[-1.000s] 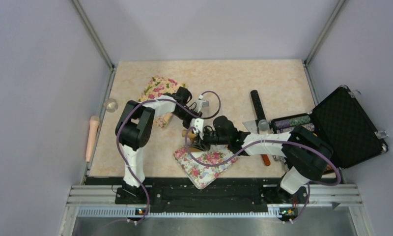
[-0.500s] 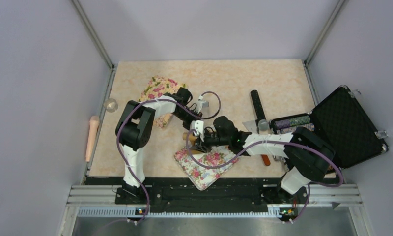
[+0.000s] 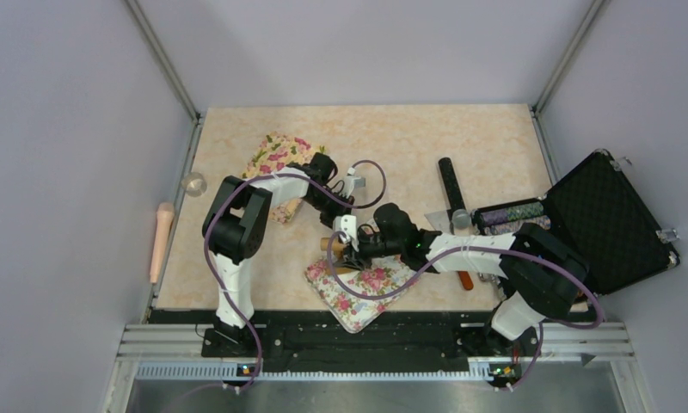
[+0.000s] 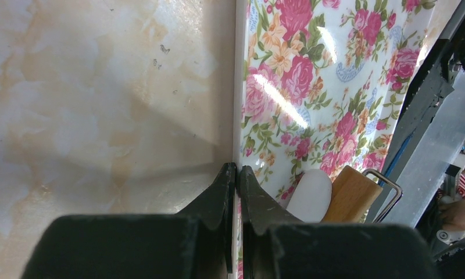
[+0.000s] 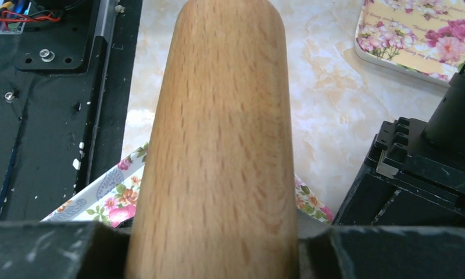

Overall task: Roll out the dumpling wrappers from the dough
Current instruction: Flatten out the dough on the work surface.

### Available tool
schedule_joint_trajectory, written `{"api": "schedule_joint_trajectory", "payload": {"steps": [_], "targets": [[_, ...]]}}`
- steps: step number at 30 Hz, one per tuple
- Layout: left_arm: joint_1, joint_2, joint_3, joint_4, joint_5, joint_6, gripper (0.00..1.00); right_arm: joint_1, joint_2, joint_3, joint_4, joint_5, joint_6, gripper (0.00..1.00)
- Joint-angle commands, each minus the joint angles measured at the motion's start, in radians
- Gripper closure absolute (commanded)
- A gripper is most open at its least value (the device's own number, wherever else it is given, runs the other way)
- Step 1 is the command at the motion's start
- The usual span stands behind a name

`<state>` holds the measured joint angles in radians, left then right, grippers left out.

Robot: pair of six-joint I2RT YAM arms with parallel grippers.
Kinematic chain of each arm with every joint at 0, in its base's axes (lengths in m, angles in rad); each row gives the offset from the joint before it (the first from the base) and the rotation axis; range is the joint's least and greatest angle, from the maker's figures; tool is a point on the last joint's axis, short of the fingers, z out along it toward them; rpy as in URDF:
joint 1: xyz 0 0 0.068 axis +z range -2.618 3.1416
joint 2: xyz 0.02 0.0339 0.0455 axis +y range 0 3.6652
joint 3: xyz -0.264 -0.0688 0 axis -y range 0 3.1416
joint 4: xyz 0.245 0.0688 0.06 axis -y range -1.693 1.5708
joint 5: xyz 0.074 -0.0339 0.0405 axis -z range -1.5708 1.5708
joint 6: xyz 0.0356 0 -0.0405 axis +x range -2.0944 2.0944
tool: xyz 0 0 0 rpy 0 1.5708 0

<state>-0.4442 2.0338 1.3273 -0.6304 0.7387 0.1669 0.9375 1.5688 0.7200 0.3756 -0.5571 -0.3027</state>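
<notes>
**Right gripper on rolling pin at the mat; left gripper closed at the mat edge**

Right gripper [image 5: 214, 249]: jaws clamped on the sides of a wooden rolling pin [image 5: 218, 128]. The pin runs straight out ahead of the fingers, its rounded end forward. Below the pin, close under the fingers, a corner of the floral mat [image 5: 111, 195] shows. No dough is visible in the right wrist view.

Left gripper [image 4: 237, 174]: jaws drawn together to a thin slit. The tips sit right at the mat's white edge. Cannot tell whether the edge is actually pinched between them.

Dumpling wrapper [image 4: 310, 196]: one flat white oval disc lying on the mat, just to the right of the left fingertips. The pin's wooden end touches or overlaps the wrapper's side away from those fingers. A wire loop [image 4: 387, 181] stands at the pin's outer side.

Left of the left fingertips: bare marbled table [image 4: 90, 104].

Ahead and to the right of the right gripper: the left arm's black body, close by. Beyond it, a second floral tray [image 5: 422, 35] on the table.

Well behind the right gripper, past its elbow: black tube [image 3: 451, 182], patterned rolls [image 3: 508, 213], open black case [image 3: 611, 219].
</notes>
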Motion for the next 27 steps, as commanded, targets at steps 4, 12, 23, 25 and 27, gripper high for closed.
{"api": "schedule_joint_trajectory", "payload": {"steps": [4,12,23,25,27], "targets": [[-0.003,0.017,0.010,0.106,-0.116,-0.006,1.00,0.018,0.040,-0.090,-0.362,-0.135,0.041,1.00],[-0.003,0.017,0.008,0.107,-0.116,-0.006,1.00,0.018,0.048,-0.086,-0.358,-0.116,0.051,1.00],[-0.004,0.016,0.007,0.107,-0.114,-0.006,1.00,0.019,0.049,-0.085,-0.355,-0.106,0.054,1.00],[-0.004,0.016,0.007,0.107,-0.113,-0.006,1.00,0.017,0.050,-0.085,-0.355,-0.103,0.056,1.00],[-0.004,0.015,0.006,0.107,-0.113,-0.006,1.00,0.017,0.051,-0.085,-0.354,-0.104,0.056,1.00]]}}
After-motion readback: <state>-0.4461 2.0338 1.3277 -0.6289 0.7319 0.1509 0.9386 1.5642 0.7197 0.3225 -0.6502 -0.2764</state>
